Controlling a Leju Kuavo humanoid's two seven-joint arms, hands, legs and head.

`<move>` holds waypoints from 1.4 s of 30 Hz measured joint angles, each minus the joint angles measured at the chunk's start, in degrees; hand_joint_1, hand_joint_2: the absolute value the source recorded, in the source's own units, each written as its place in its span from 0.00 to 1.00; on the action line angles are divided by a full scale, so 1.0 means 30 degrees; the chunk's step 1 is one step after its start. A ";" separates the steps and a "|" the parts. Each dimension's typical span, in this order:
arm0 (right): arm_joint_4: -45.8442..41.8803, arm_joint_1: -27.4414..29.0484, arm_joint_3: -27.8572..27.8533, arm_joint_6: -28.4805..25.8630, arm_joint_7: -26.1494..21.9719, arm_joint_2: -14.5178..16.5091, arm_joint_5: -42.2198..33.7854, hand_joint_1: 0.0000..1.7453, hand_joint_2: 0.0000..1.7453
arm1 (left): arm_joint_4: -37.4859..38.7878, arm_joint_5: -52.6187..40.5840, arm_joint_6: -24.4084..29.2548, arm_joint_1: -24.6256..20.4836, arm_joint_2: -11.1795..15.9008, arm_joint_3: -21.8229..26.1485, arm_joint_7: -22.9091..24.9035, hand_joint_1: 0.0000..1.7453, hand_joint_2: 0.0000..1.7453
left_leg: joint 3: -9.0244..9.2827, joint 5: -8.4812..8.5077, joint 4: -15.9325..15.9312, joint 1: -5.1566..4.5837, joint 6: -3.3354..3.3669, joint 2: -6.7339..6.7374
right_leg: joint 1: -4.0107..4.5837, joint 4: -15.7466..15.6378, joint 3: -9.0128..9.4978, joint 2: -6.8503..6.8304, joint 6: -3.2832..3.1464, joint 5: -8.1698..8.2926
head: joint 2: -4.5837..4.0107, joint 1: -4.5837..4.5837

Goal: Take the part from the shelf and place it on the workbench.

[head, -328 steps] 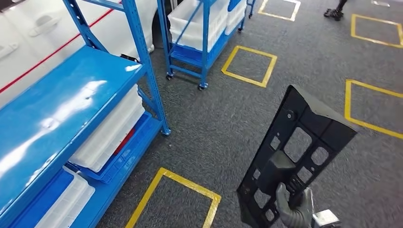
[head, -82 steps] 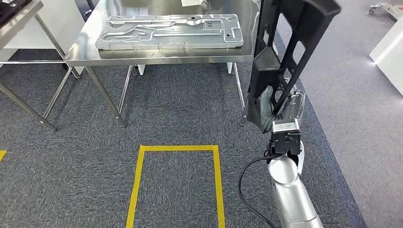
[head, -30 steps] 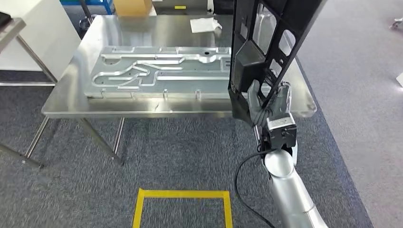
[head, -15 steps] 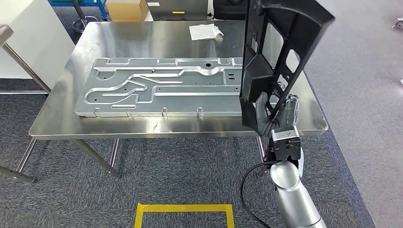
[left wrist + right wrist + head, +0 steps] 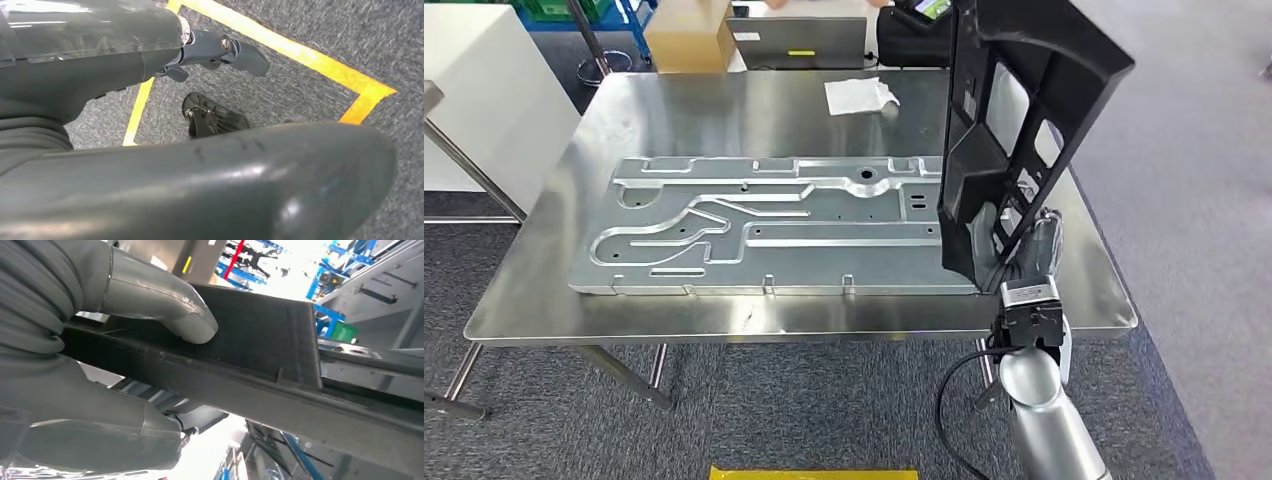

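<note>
One part upright in right robot hand, above workbench.

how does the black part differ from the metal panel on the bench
The black part is dark and stands upright, gripped by the right hand; the metal panel is silver and lies flat on the workbench. The part looks narrower than the panel. Both have cut-outs.
</note>
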 joint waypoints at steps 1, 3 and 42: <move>-0.0059 -0.0006 -0.0007 -0.0007 -0.0004 -0.0004 0.0004 1.00 1.00 | 0.0000 0.0000 -0.0002 -0.0027 0.0004 0.0000 -0.0005 0.00 0.00 | -0.0131 0.0075 0.0548 0.0011 -0.0092 0.0023 | -0.0034 -0.0061 0.0236 0.0022 -0.0154 -0.0122 | 0.0000 0.0005; -0.0130 -0.0008 -0.0027 -0.0024 -0.0005 -0.0009 0.0003 1.00 1.00 | 0.0000 -0.0002 -0.0011 -0.0072 0.0011 0.0000 -0.0007 0.00 0.00 | -0.1326 -0.0025 0.2673 0.0060 -0.0229 0.0062 | -0.0065 -0.0132 0.0767 0.0018 -0.0363 -0.0455 | 0.0002 -0.0009; 0.7190 -0.4713 0.2717 0.0189 0.4635 0.1850 0.9709 1.00 1.00 | 0.0000 -0.0508 -0.0057 -0.0149 0.0004 -0.0545 -0.0135 0.00 0.00 | -0.3785 0.2879 0.0488 -0.0233 0.0468 -0.0211 | 0.0061 -0.1047 0.4535 0.0045 0.0436 -0.3381 | -0.0002 -0.0026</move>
